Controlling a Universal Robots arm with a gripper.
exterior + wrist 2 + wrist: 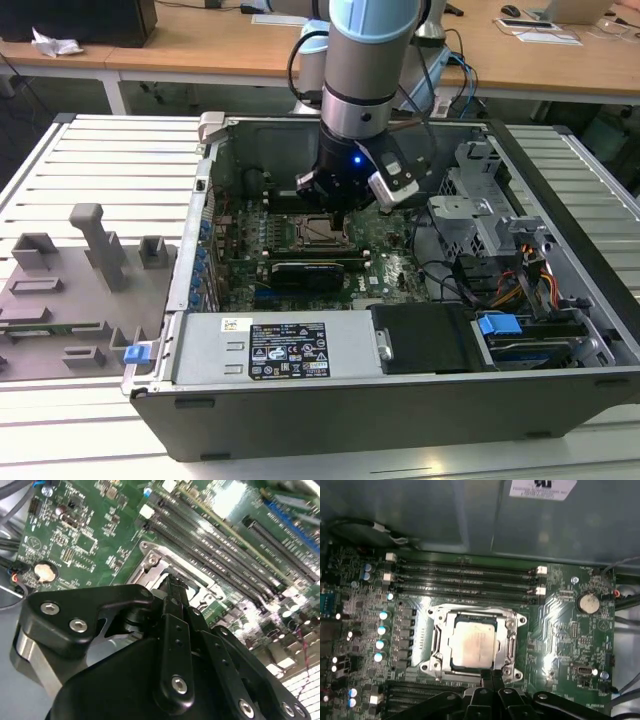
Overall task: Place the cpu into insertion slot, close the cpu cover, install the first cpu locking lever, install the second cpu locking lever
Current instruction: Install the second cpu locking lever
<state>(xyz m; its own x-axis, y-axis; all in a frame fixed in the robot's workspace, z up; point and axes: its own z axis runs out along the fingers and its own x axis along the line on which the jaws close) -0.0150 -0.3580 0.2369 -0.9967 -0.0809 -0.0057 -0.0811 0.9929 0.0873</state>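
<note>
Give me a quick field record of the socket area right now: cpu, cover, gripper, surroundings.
cpu: seated in the insertion slot, silver top facing up
cpu cover: metal frame lying flat around the chip
gripper: fingers together, tips at the cover's edge, holding nothing visible
memory slots: all but one empty, beside the socket
coin battery: on the green board, apart from the socket

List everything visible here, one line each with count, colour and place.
cpu: one, silver-grey, seated in the insertion slot
cpu cover: one, silvery frame, down around the cpu
memory slots: several, black, beside the socket
coin battery: one, silver, on the green board
computer case: one, grey, open on the slatted table
expansion card: one, black, near the socket
fixture tray: one, grey, exterior view's left
gripper: one, black, at the socket's edge
</note>
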